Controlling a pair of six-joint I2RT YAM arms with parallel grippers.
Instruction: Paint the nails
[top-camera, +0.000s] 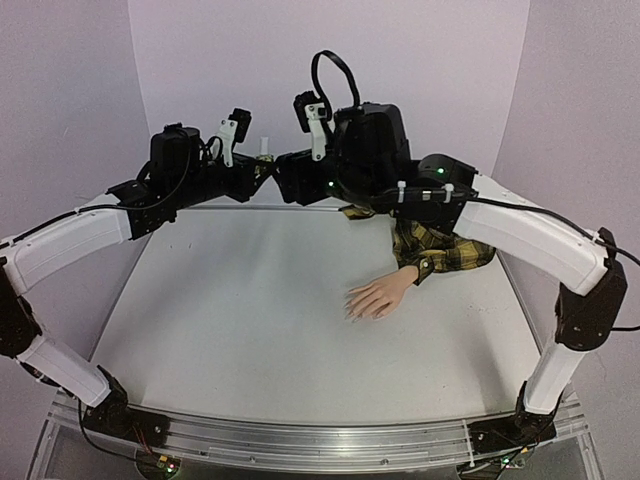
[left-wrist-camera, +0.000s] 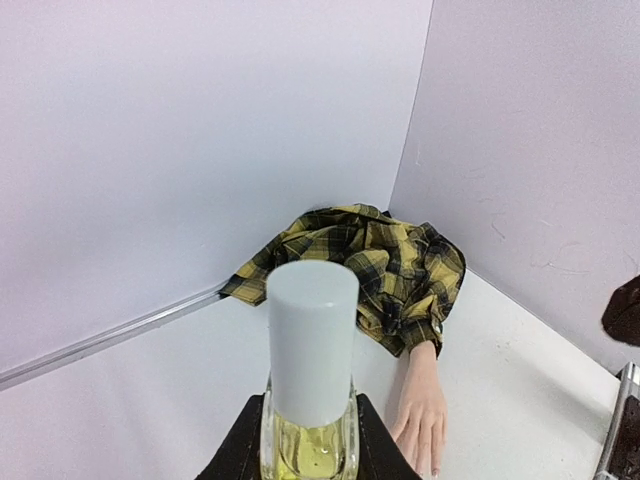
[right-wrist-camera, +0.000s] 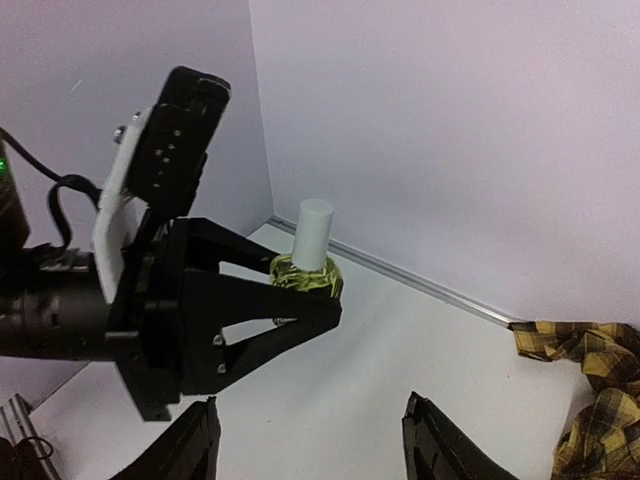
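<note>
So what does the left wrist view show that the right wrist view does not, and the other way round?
Only the left wrist view shows the mannequin hand, which sticks out of the cuff.

Only the right wrist view shows the left hand from outside, closed on the glass body of the bottle. It also shows the right hand, open and holding nothing.

Both views show the bottle with its white cap, and the yellow-and-black plaid sleeve.

Left hand (right-wrist-camera: 312, 292) clenched, right hand (right-wrist-camera: 312, 445) spread wide, facing each other.
</note>
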